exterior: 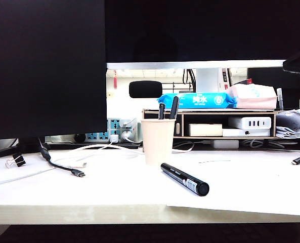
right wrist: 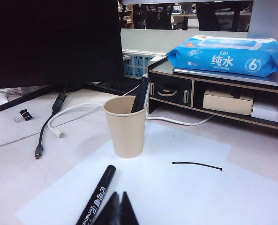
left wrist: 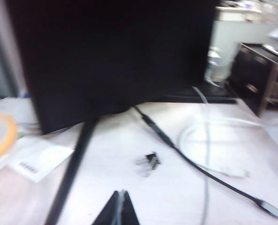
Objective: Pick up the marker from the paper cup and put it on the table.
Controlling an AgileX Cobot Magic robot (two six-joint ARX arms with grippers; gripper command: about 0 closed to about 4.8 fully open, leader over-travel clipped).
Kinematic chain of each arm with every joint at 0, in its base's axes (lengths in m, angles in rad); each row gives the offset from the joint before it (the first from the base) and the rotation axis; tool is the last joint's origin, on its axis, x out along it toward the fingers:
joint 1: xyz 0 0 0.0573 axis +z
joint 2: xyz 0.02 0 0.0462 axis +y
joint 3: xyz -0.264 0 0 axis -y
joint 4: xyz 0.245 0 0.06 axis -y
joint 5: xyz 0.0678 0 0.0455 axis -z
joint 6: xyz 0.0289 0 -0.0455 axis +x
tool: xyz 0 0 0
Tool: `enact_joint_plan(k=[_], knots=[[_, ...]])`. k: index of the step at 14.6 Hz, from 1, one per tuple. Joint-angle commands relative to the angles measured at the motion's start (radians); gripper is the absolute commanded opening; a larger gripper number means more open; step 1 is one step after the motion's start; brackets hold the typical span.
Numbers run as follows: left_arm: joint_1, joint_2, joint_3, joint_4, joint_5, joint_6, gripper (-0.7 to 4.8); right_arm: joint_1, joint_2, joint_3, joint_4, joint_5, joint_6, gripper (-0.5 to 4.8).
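The marker (exterior: 184, 179) lies flat on a paper sheet (right wrist: 185, 187) on the surface (exterior: 114, 192), near and right of the paper cup (exterior: 158, 141), which holds two slimmer pens (exterior: 168, 108). The right claw (right wrist: 118, 208) is closed and empty high up, away from the marker; the left claw (left wrist: 118, 211) is closed in the air, short of the far-left cables (left wrist: 199, 168). Being round and close to the near edge, the marker could roll off if nudged. Open room lies to the right.

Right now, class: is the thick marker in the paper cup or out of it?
Out. The marker lies flat on the white sheet, in front of the paper cup, apart from it.
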Motion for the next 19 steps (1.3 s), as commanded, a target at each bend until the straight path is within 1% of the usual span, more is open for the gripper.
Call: enact_joint_plan(k=[1,6,9,14,16,19], knots=[[0.002,0.000,0.001,0.012,-0.018,-0.021,-0.04,0.000,-0.001,0.005,0.013,0.006,-0.003,-0.06],[0.002,0.000,0.001,0.011,-0.017,-0.021,-0.04,0.000,-0.001,0.005,0.013,0.006,-0.003,-0.06],[0.002,0.000,0.001,0.013,-0.017,-0.001,-0.04,0.000,-0.001,0.005,0.013,0.006,-0.003,-0.06],[0.003,0.000,0.001,0.011,-0.014,0.007,-0.04,0.000,-0.001,0.005,0.013,0.006,-0.003,-0.06],[0.003,0.000,0.001,0.008,0.003,0.035,-0.04,0.000,-0.001,0.005,0.013,0.006,-0.003,-0.06],[0.003,0.000,0.001,0.009,0.005,0.036,-0.04,0.000,-0.001,0.005,0.013,0.006,-0.003,-0.06]])
